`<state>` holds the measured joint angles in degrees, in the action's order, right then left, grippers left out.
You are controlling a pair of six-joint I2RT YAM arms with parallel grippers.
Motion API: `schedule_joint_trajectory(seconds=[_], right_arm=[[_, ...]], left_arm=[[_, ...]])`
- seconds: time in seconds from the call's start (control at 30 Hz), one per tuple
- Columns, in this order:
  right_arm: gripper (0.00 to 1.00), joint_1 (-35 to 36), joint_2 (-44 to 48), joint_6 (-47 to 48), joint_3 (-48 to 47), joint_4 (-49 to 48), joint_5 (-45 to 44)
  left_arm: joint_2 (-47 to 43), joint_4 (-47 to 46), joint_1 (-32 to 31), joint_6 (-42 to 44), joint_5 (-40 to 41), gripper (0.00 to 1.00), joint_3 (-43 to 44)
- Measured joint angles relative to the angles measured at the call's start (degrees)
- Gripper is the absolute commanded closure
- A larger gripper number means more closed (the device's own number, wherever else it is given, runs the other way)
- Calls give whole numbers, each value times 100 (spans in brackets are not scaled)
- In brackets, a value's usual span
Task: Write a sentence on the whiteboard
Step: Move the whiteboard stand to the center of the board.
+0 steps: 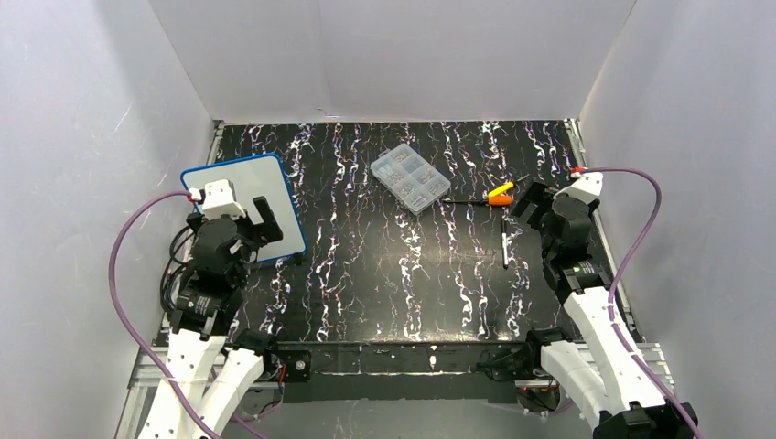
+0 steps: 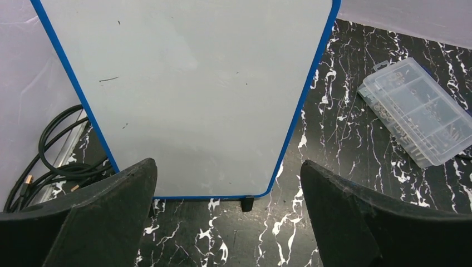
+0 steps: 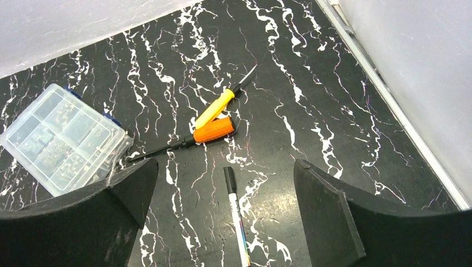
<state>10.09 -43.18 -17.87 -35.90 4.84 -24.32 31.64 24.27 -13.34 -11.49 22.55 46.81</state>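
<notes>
The marker (image 3: 238, 222) lies on the table near the right gripper (image 3: 221, 178), wide and empty, its long axis near-to-far, while the blank whiteboard (image 1: 261, 180) sits far left beneath the equally wide left gripper (image 2: 228, 172)

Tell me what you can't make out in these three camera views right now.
Whiteboard: top view, near left corner hidden by the left arm; left wrist view, far edge cut off by the frame.
Marker: right wrist view, one end cut off by the bottom edge.
Clear box: contents too small in every view.
</notes>
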Motion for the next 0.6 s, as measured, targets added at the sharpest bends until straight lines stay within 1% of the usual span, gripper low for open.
schedule_joint_trajectory(seconds=[0.17,0.27,0.37,0.57,0.6], right_arm=[[0,0,-7,2,-9,125,0],[0,0,-7,2,-13,162,2],[0,0,-7,2,-24,188,4],[0,0,-7,-22,-33,201,37],[0,0,-7,-28,-33,201,46]], left_arm=[[138,216,0,-341,17,1,107],[175,511,0,-732,4,1,114],[138,713,0,-1141,-181,1,55],[-238,798,-24,-1888,-697,1,-789],[-264,798,-46,-1980,-728,4,-975]])
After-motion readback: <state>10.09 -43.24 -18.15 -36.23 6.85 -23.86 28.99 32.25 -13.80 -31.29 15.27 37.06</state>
